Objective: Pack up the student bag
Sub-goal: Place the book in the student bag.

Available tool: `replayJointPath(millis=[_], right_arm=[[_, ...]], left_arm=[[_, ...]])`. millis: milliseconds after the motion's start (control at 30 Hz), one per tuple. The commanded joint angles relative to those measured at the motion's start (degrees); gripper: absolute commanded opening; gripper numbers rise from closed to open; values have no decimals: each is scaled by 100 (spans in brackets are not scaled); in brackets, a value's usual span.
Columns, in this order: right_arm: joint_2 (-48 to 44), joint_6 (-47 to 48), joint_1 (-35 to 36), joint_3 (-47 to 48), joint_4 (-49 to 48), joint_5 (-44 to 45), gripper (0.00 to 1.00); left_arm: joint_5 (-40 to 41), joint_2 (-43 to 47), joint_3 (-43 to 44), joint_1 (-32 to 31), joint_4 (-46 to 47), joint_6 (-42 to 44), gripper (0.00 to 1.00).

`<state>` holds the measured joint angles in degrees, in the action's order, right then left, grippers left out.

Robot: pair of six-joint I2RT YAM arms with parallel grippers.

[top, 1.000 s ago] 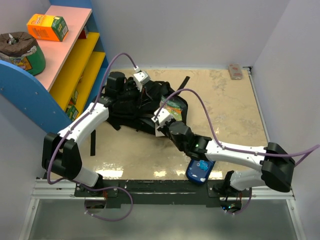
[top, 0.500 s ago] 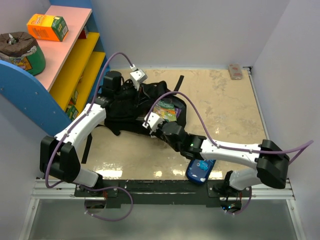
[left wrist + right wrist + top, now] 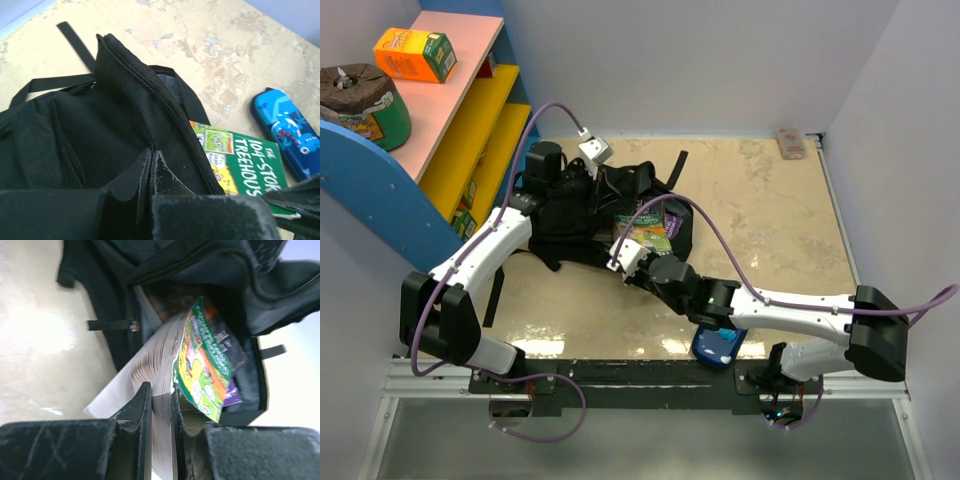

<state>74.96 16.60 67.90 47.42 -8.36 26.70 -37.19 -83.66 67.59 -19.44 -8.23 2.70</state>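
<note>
The student bag (image 3: pixel 565 215) lies at 10 o'clock on the surface (image 3: pixel 770 220), its zip edge pinched by the left end effector (image 3: pixel 151 167). The right end effector (image 3: pixel 161 400) grips a green paperback (image 3: pixel 200 365), about halfway in; the blue pencil case (image 3: pixel 718 345), at 6 o'clock, is unpacked.

Bright, even light from above fills the overhead view, with soft shadows and pale glare on the glossy bench (image 3: pixel 770 220) near its front edge. The student bag (image 3: pixel 570 215) reads as a black mass with little detail. At the left wrist, the left claw (image 3: pixel 151 152) is blurred and the zip (image 3: pixel 145 82) sharp. At the right wrist, glare whitens the bench, and the right claw (image 3: pixel 159 390) and the book (image 3: pixel 200 365) pages look soft.
</note>
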Motion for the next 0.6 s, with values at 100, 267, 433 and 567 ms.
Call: replayJointPath(millis=[100,267,433,567], right_arm=[[676,2073,-733,-243,-2196,231,0],[1293,2145,-1270,224,-2167,-830,0],[1768,2129,-1279,540,-2425,-860,11],[1382,1242,-1279,514,-2206,-816,43]], left_arm=[[-1115,297,-123,37,313,152,0],[-1211,359,-194,37,226,222,0],[-1282,324,-115,37,41,398,0],[-1256,315,-141,28,23,433,0]])
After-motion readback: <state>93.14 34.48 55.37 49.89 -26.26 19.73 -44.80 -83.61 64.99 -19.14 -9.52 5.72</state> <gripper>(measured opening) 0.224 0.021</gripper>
